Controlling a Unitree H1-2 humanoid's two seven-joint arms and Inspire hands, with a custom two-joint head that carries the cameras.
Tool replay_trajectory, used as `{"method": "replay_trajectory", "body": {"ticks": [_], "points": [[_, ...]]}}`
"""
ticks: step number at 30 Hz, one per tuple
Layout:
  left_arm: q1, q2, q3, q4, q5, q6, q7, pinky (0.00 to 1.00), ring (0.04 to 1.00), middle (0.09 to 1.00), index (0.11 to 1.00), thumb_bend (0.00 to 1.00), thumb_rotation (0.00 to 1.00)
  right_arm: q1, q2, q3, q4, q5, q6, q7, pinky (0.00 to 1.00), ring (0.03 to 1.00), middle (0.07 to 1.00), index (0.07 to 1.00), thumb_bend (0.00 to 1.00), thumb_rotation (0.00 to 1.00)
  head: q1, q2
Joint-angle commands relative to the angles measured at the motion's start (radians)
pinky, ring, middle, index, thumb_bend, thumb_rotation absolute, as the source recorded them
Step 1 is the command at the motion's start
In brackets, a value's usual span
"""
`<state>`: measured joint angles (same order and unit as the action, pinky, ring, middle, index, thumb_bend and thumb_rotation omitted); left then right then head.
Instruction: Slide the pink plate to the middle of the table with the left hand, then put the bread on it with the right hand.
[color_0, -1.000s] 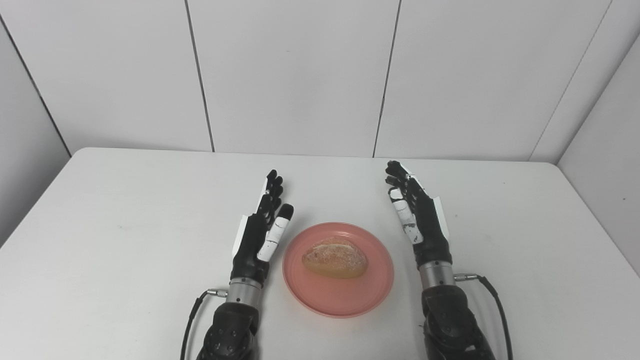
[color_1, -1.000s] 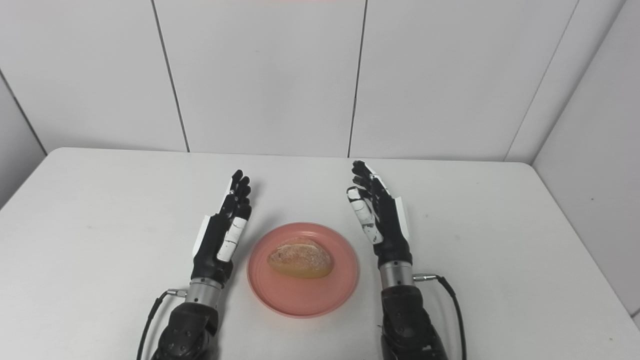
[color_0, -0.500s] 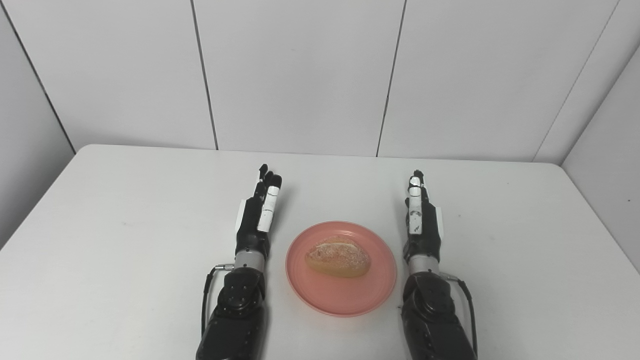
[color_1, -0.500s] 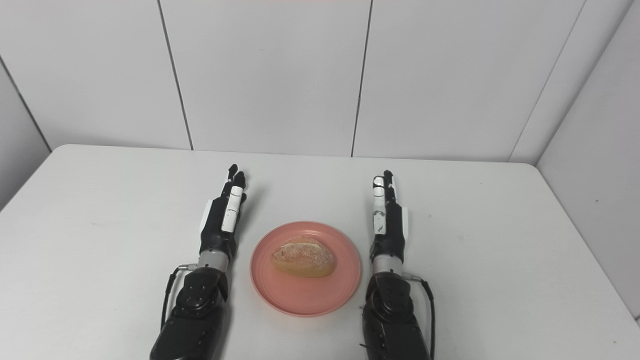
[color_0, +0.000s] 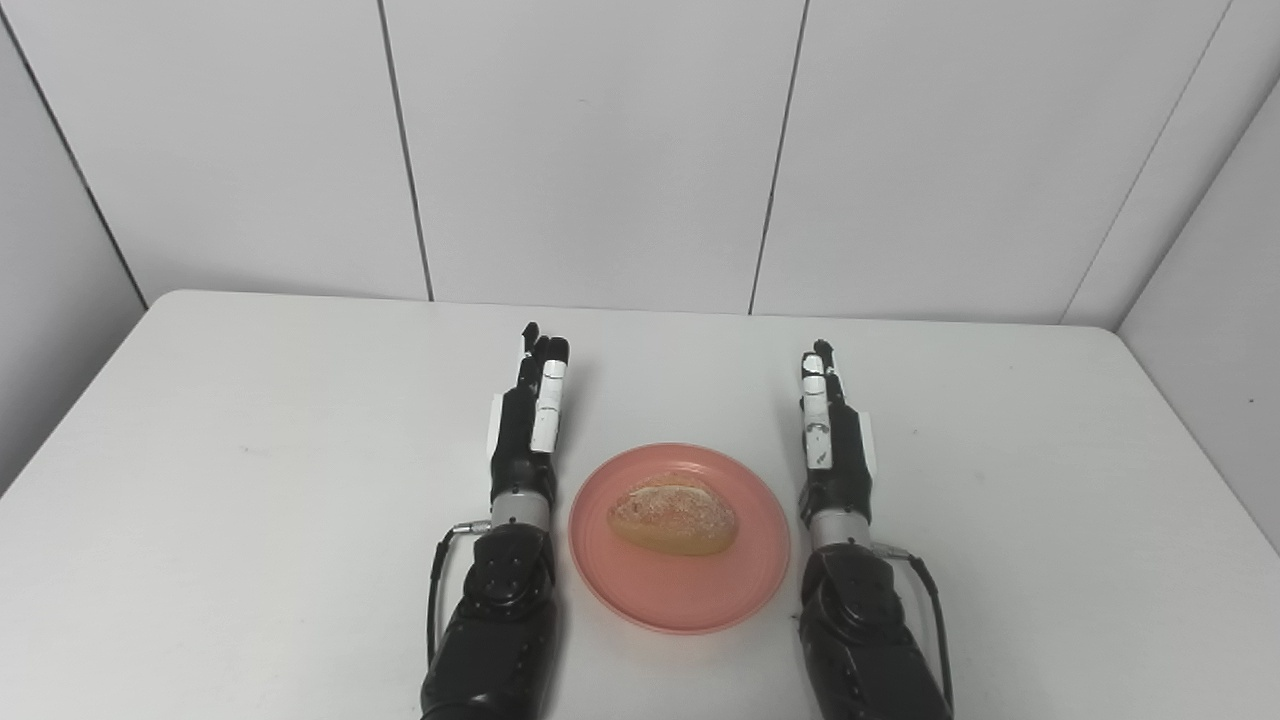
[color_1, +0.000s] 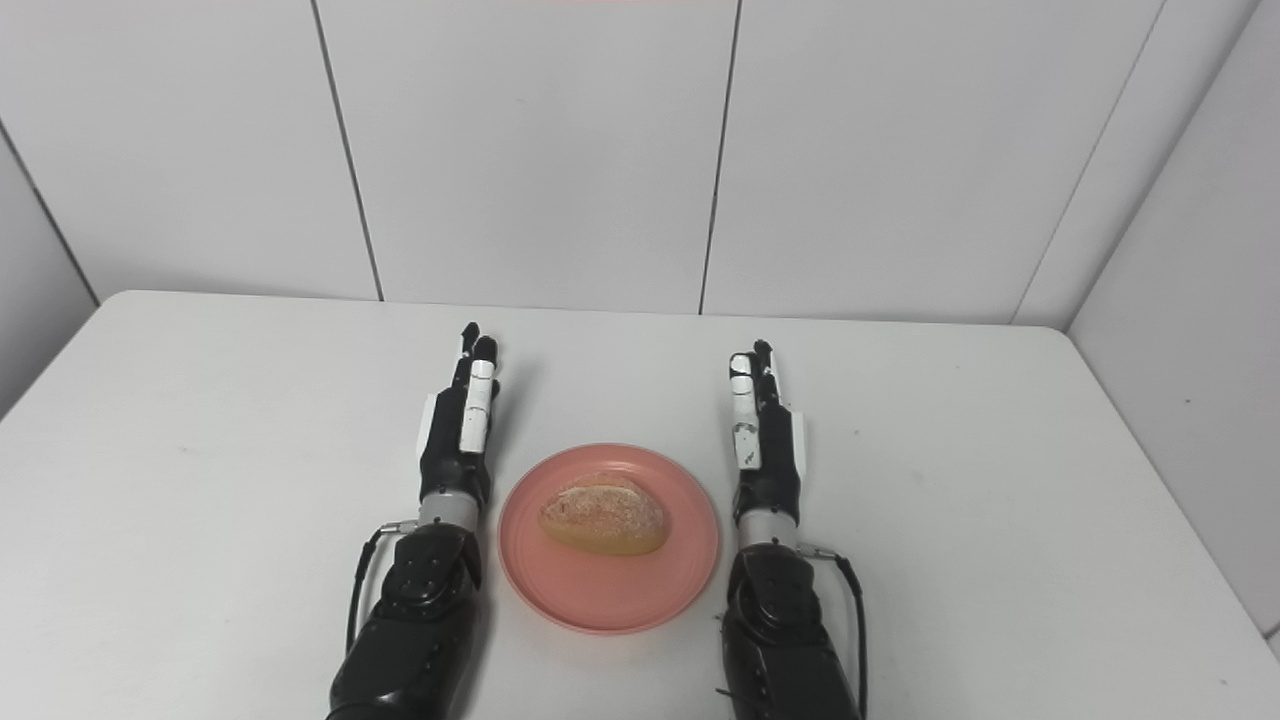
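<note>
Fingers (color_0: 545, 385) of left hand (color_0: 527, 430) straight, extended away from robot, empty, edge-on to camera. Fingers (color_0: 815, 385) of right hand (color_0: 832, 440) same: straight, extended, holding nothing. Hands flank round pink plastic plate (color_0: 640, 585), each just beside rim, not touching. Golden-brown oval bread roll (color_0: 672, 513) lies on plate, toward far half. Plate sits near middle of smooth white table (color_0: 250, 480), toward near edge. Black forearms enter from bottom edge. Plain white panelled walls (color_0: 590, 150) with dark vertical seams enclose table on three sides.
</note>
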<state>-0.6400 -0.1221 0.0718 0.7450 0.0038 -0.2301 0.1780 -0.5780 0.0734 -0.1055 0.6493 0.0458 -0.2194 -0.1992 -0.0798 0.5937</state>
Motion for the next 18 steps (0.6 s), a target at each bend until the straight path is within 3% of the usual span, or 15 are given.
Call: {"method": "replay_trajectory", "body": {"ticks": [1,18], "points": [[0.017,-0.008,-0.007,0.028,0.008,0.014,0.016,1.00,1.000,1.000,1.000,0.85,0.95,0.025,-0.012,0.007,0.017,0.010,0.054,0.034,1.00,0.993,0.949,0.960,0.83,1.00,0.001,-0.001],[0.018,0.002,-0.009,0.054,0.022,-0.022,0.018,1.00,1.000,0.994,1.000,0.84,0.92,0.034,-0.030,0.013,0.005,0.009,0.061,0.043,1.00,0.971,0.943,0.961,0.81,1.00,-0.009,-0.001]]}}
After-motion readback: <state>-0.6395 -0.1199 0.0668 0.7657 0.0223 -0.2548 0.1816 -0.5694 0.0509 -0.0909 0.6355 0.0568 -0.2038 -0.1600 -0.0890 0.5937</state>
